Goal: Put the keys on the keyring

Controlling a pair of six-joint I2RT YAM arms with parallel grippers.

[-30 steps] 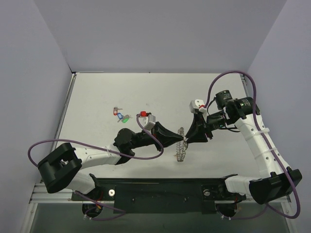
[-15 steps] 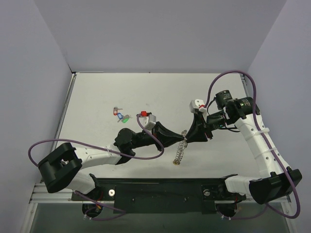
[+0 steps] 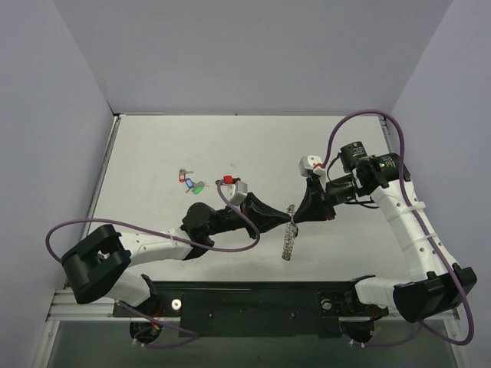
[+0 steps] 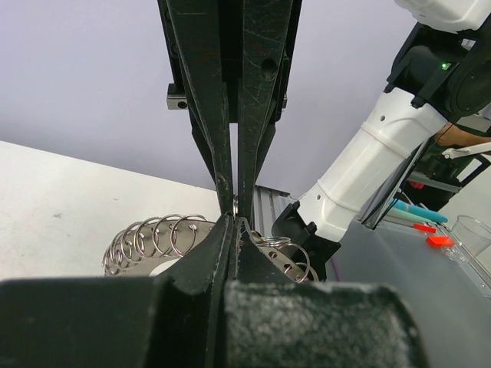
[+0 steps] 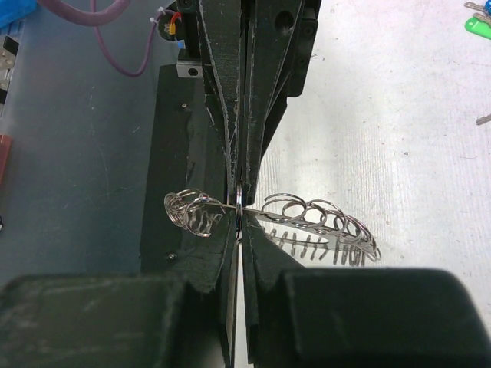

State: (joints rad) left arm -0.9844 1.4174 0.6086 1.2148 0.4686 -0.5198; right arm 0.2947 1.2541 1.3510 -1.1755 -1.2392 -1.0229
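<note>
Left arm: stretched high over the table [image 3: 153,146] toward centre, left gripper [image 3: 285,218] with fingers pressed together on the keyring [image 3: 289,234]. Right arm: folded back inward, right gripper [image 3: 298,215] tip to tip with the left, pinching the same wire loop, which dangles below both. Keys [image 3: 192,183]: loose cluster on the table's left part, well apart from both grippers.

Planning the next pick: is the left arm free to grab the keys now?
Probably not: the left gripper is shut on the keyring, though nothing stands between it and the keys.
</note>
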